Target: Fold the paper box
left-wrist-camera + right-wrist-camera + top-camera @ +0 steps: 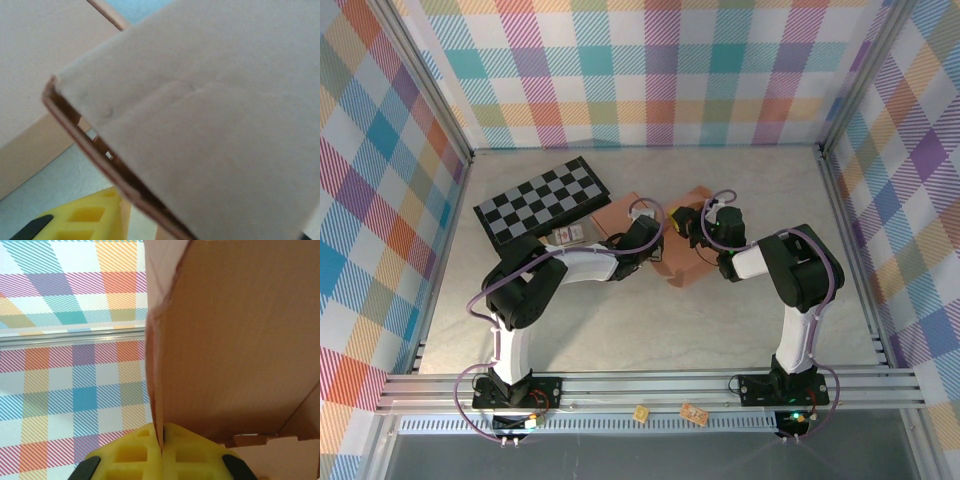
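Observation:
The brown paper box [672, 262] sits partly folded in the middle of the table between both arms. My right gripper [162, 442] is shut on the thin edge of one upright box wall [240, 340]; in the top view the right gripper [693, 224] is near the middle of the box's back edge. My left gripper [652, 238] is at the box's left side. In the left wrist view a doubled cardboard flap [215, 115] covers most of the picture. One yellow finger [85, 220] shows below it; the other finger is hidden.
A black-and-white checkerboard [544, 200] lies at the back left, with a small card [567, 234] by its near edge. Plaid walls enclose the table on three sides. Two small orange items [641, 412] [694, 411] rest by the front rail.

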